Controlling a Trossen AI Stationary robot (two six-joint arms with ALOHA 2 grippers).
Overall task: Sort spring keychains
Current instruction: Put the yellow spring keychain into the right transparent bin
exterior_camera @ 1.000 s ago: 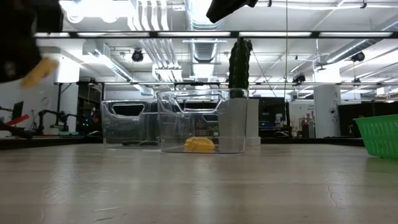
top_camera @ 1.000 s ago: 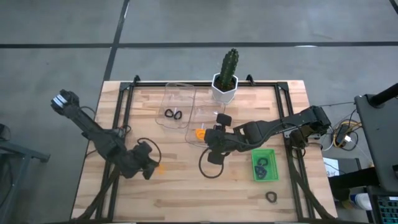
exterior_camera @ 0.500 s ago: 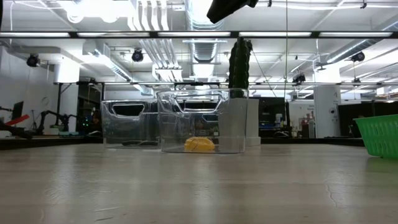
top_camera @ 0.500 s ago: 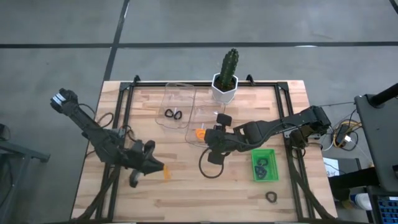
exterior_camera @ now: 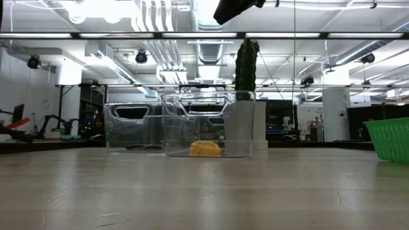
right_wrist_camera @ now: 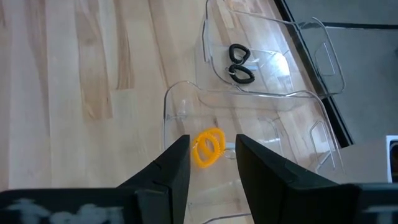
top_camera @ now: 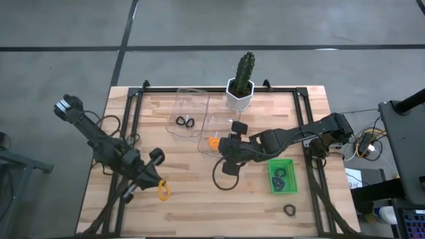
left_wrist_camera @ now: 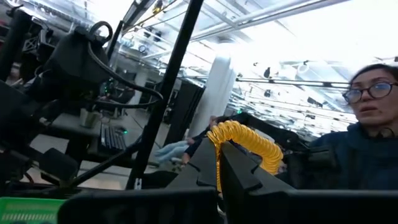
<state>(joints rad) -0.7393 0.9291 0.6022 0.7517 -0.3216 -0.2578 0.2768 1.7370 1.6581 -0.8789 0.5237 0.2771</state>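
High view: left end effector [top_camera: 161, 186] pinching orange keychain [top_camera: 164, 192], near table [top_camera: 199, 212] front edge.

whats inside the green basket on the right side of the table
The green basket holds dark spring keychains; from above at least two coiled loops show, too small for an exact count. In the low view its mesh wall hides the contents.

Low view: the green basket [exterior_camera: 391, 139] is cut off at the right edge, and only a dark tip of one arm [exterior_camera: 235, 9] enters at the top. High view: the dark keychains in the green basket are too small to count. Left wrist view: the orange keychain [left_wrist_camera: 244, 142] is partly hidden behind the end effector fingers [left_wrist_camera: 208, 167].
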